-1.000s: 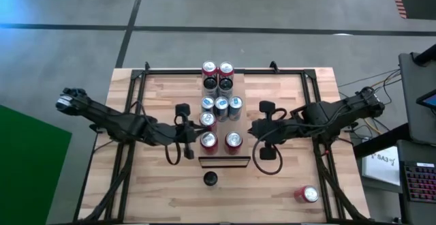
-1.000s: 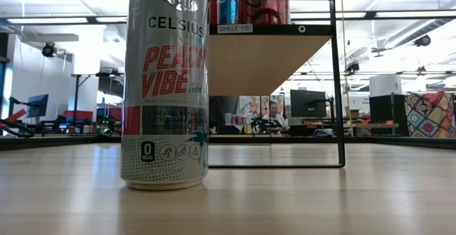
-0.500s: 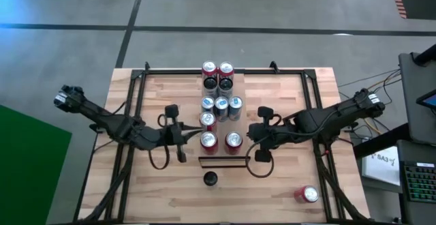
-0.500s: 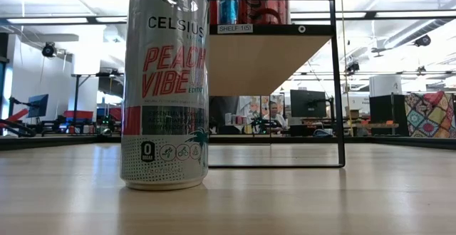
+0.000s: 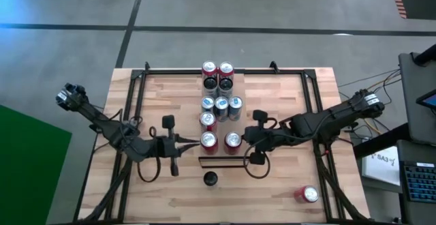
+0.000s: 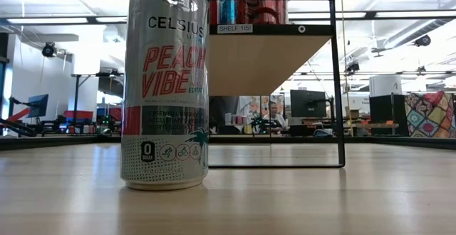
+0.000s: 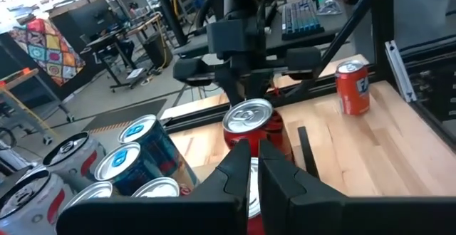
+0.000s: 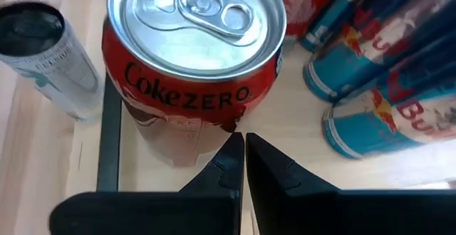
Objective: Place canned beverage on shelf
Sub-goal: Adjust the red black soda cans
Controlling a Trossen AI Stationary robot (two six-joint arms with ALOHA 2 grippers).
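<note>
The tall slim white can (image 6: 166, 84) standing on the planked wooden table (image 5: 272, 191) near its front edge reads "CELSIUS" and "PEACH VIBE"; from above it shows only a dark top (image 5: 210, 178). Just behind it the light wood shelf (image 5: 225, 102) on a thin black frame runs toward the table's rear edge, and its front edge carries a small tag reading "SHELF 1(5)" (image 6: 235, 28).

Ten cans stand on the shelf, seen from above: at its front end two red ones, the left red can (image 5: 208, 140) and the red "Coke ZERO" can (image 8: 194, 64); behind them one more red can (image 5: 208, 119), three blue Red Bull cans (image 5: 221, 104), two dark-topped cans (image 5: 217, 84) and two red cans (image 5: 217, 69) at the rear end. A single orange can (image 5: 306, 194) sits by the table's front right corner, off the shelf.

The left gripper (image 5: 193, 142) hangs at the left red can with its fingers pressed together, holding nothing. The right gripper (image 8: 238, 148) points at the Coke ZERO can, fingers likewise closed and empty
</note>
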